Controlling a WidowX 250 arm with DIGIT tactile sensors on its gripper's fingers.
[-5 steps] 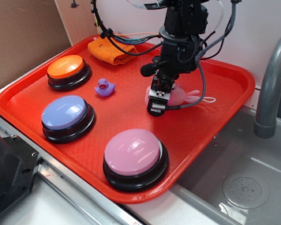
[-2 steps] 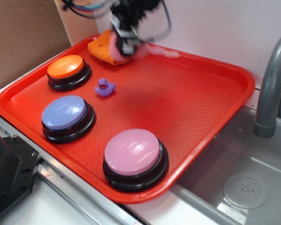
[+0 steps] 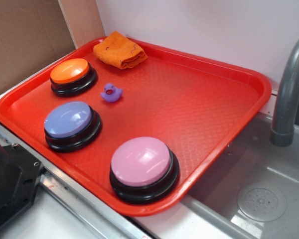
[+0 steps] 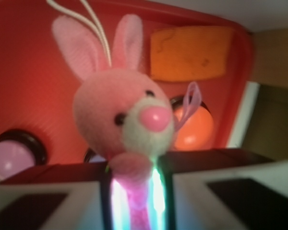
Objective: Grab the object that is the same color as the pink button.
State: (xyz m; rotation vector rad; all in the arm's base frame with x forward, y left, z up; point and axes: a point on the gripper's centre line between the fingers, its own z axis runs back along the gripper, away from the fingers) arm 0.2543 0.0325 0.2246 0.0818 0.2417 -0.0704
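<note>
Pinching the pink bunny (image 4: 122, 120) by its body, gripper (image 4: 134, 201) fingers clamped tight, high above the tray (image 4: 33, 105).

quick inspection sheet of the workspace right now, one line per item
surface: red tray, bare in the middle
job's things: pink bunny pinched between the gripper fingers, high above the tray; pink button at the tray's front edge
clutter: purple duck, orange button, lavender-blue button, orange cloth at the back
grippers: shut on the bunny; out of the exterior view
cables: nothing seen
surroundings: sink and grey faucet to the right, cardboard to the left
</note>
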